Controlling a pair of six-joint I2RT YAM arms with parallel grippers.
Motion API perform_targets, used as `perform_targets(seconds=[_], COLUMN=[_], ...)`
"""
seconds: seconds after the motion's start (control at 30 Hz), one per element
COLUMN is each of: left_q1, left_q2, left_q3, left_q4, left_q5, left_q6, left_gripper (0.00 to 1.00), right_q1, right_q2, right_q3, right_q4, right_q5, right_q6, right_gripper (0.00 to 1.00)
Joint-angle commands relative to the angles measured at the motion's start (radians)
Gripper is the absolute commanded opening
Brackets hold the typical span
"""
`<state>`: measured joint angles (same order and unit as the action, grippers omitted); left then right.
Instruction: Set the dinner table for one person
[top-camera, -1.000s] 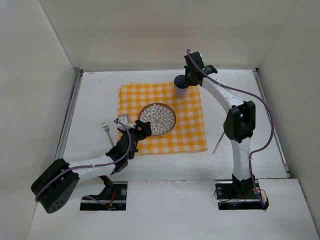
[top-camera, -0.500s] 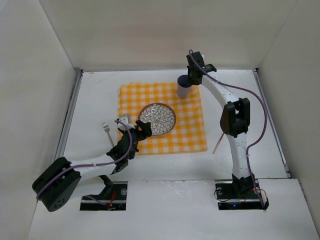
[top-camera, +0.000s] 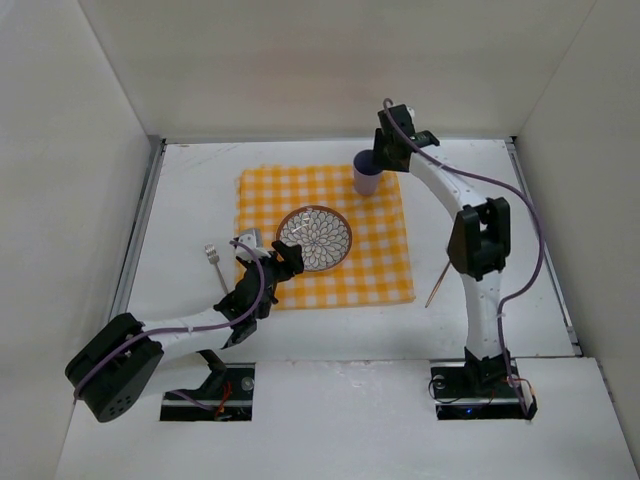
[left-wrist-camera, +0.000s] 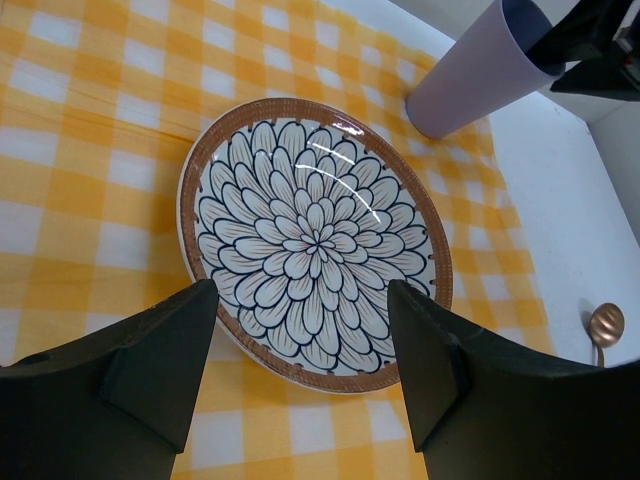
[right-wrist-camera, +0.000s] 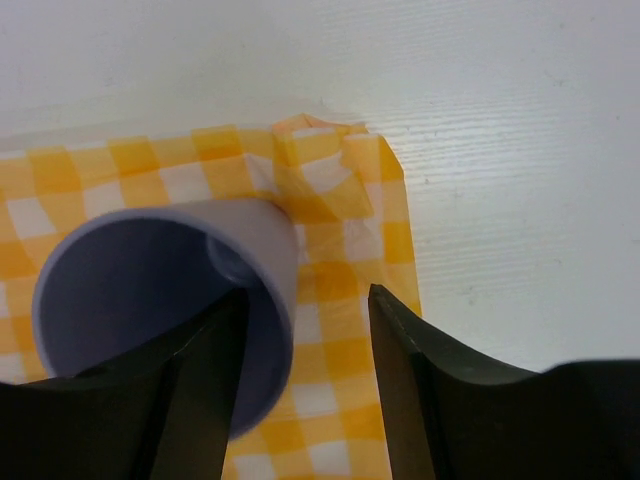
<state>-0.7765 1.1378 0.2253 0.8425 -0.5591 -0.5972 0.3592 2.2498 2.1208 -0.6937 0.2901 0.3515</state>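
A lilac cup (top-camera: 365, 175) stands upright on the far right corner of the yellow checked cloth (top-camera: 380, 262), which lies on the white dinner table (top-camera: 190, 190). My right gripper (top-camera: 379, 160) is open over the cup's rim (right-wrist-camera: 285, 290): one finger is inside the cup and the other outside, with a gap beside the wall. A flower-patterned plate (top-camera: 314, 238) lies mid-cloth. My left gripper (top-camera: 284, 259) hangs open and empty just above the plate's near edge (left-wrist-camera: 330, 375). In the left wrist view the cup (left-wrist-camera: 470, 75) shows beyond the plate.
A silver fork (top-camera: 213, 262) lies on the table left of the cloth. A copper spoon (top-camera: 437, 285) lies right of the cloth, its bowl (left-wrist-camera: 604, 322) showing in the left wrist view. The cloth's corner (right-wrist-camera: 320, 150) is rumpled beside the cup. White walls enclose the table.
My right gripper has opened and let go of the cup's rim after shifting it slightly right. The left arm and plate have not moved.
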Motion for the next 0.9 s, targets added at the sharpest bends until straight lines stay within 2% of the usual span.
perform_targets(seconds=[0.0, 0.23, 0.3, 0.4, 0.47, 0.5, 0.6, 0.7, 0.87], left_q1=[0.01, 0.004, -0.002, -0.002, -0.007, -0.013, -0.02, -0.022, -0.028], left_q2=[-0.004, -0.026, -0.032, -0.036, -0.033, -0.032, -0.029, -0.036, -0.069], left_q3=[0.017, 0.016, 0.014, 0.02, 0.022, 0.022, 0.031, 0.034, 0.023], left_q4=[0.058, 0.055, 0.055, 0.05, 0.049, 0.049, 0.049, 0.047, 0.047], left_q5=[-0.005, -0.004, -0.001, 0.004, 0.014, 0.024, 0.037, 0.048, 0.044], left_q6=[-0.013, -0.013, -0.013, -0.009, -0.009, -0.012, -0.013, -0.013, -0.015], left_gripper=[0.67, 0.67, 0.67, 0.65, 0.61, 0.59, 0.56, 0.56, 0.58], right_q1=[-0.012, -0.058, -0.068, -0.073, -0.081, -0.087, -0.096, -0.116, -0.115], right_q2=[-0.18, -0.471, -0.588, -0.775, -0.881, -0.932, -1.068, -1.115, -1.09], right_q3=[-0.057, -0.342, -0.515, -0.853, -1.047, -1.134, -1.327, -1.397, -1.458], right_q4=[0.123, 0.252, 0.319, 0.428, 0.454, 0.457, 0.439, 0.35, 0.301], right_q5=[-0.005, -0.019, -0.019, 0.001, 0.018, 0.033, 0.076, 0.106, 0.185], right_q6=[0.02, 0.082, 0.125, 0.197, 0.248, 0.274, 0.308, 0.319, 0.348], right_gripper=[0.58, 0.6, 0.5, 0.25, 0.14, 0.12, 0.11, 0.12, 0.26])
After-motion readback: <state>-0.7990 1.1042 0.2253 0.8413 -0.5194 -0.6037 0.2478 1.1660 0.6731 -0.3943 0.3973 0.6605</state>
